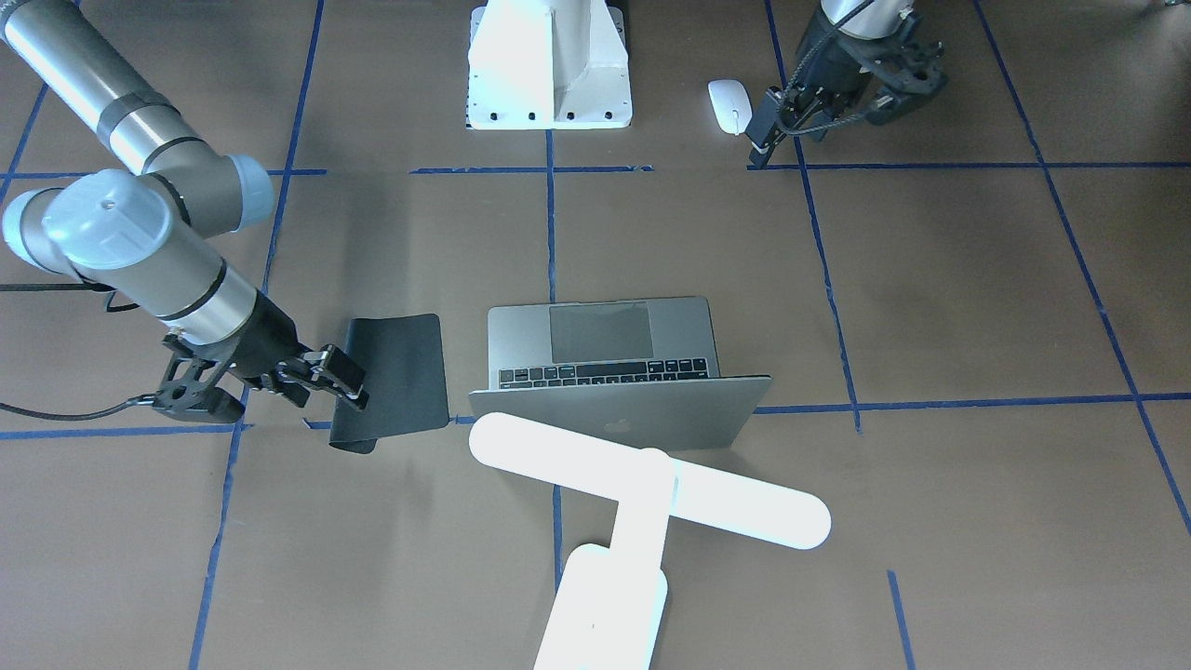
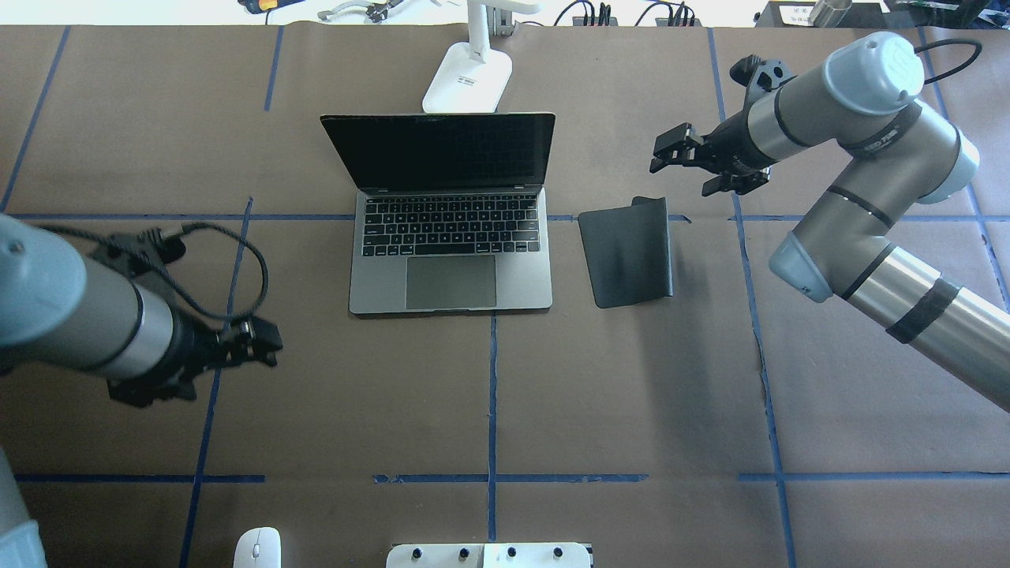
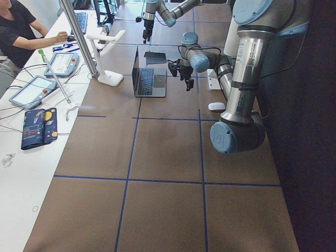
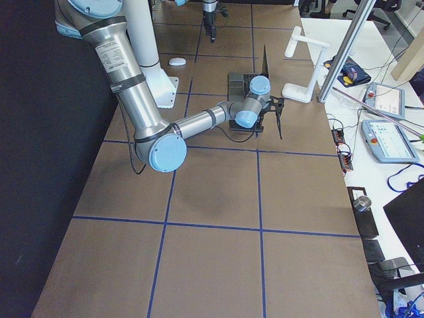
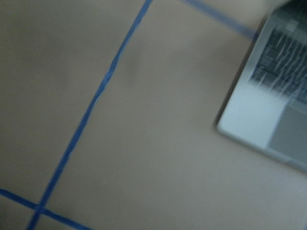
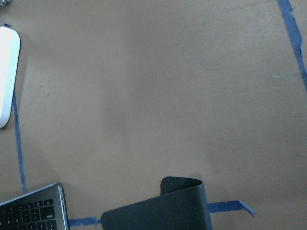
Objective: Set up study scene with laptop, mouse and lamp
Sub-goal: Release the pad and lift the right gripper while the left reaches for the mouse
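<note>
A thin space-grey metal laptop point(image 2: 451, 237) stands open at the middle of the brown paper-covered bench point(image 2: 631, 379). Its dark screen is upright and its keyboard faces the robot. Behind the lid, on the operators' side, stands a glowing white T-shaped desk lamp point(image 1: 651, 484) with a long rounded bar head.

Just beside the laptop, on the robot's right, lies a black rectangular mouse pad point(image 2: 627, 252). It is flat except for the edge far from the laptop, which curls over. The right gripper point(image 2: 685, 172) hovers over that far edge, its jaws parted with nothing between them. I cannot tell whether a finger touches the curled edge.

A small smooth white oval mouse point(image 1: 729, 104) lies at the robot's edge of the bench, near the white bolted pedestal point(image 1: 549, 65) on the left-arm side and well apart from the pad. The left gripper point(image 1: 791, 144) hangs close by the mouse, jaws apart and empty. The left wrist view is blurred, showing only a laptop corner and blue tape lines.
</note>
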`<action>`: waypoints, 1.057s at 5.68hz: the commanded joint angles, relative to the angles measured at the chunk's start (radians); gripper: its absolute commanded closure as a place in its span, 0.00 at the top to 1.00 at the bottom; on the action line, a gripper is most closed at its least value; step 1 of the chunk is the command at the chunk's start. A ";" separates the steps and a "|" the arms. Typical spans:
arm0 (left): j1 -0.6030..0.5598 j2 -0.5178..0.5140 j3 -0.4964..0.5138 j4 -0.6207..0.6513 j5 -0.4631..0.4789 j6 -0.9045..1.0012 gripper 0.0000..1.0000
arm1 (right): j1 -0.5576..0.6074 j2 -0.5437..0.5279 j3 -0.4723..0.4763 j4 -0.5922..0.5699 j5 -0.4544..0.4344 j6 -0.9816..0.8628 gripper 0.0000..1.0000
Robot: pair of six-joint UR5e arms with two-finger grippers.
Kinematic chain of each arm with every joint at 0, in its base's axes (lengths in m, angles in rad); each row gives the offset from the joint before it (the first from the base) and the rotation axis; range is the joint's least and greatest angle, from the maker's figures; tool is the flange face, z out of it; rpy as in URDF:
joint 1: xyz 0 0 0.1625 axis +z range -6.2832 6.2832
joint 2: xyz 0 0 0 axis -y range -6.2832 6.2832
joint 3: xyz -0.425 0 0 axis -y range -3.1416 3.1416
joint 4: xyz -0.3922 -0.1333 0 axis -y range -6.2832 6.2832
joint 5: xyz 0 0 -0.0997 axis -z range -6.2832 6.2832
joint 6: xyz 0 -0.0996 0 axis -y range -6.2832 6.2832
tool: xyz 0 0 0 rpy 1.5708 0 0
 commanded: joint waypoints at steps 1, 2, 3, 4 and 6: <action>0.218 0.080 -0.010 0.005 0.060 0.035 1.00 | 0.015 -0.013 0.009 0.004 0.016 -0.010 1.00; 0.286 0.089 0.005 -0.010 0.127 -0.005 1.00 | 0.014 -0.018 0.011 0.004 0.011 -0.010 1.00; 0.294 0.094 0.022 -0.062 0.136 -0.034 1.00 | 0.014 -0.018 0.011 0.006 0.010 -0.010 1.00; 0.300 0.092 0.106 -0.172 0.133 -0.077 1.00 | 0.012 -0.018 0.009 0.006 0.005 -0.010 1.00; 0.367 0.130 0.189 -0.351 0.142 -0.178 1.00 | 0.011 -0.018 0.012 0.006 0.005 -0.010 1.00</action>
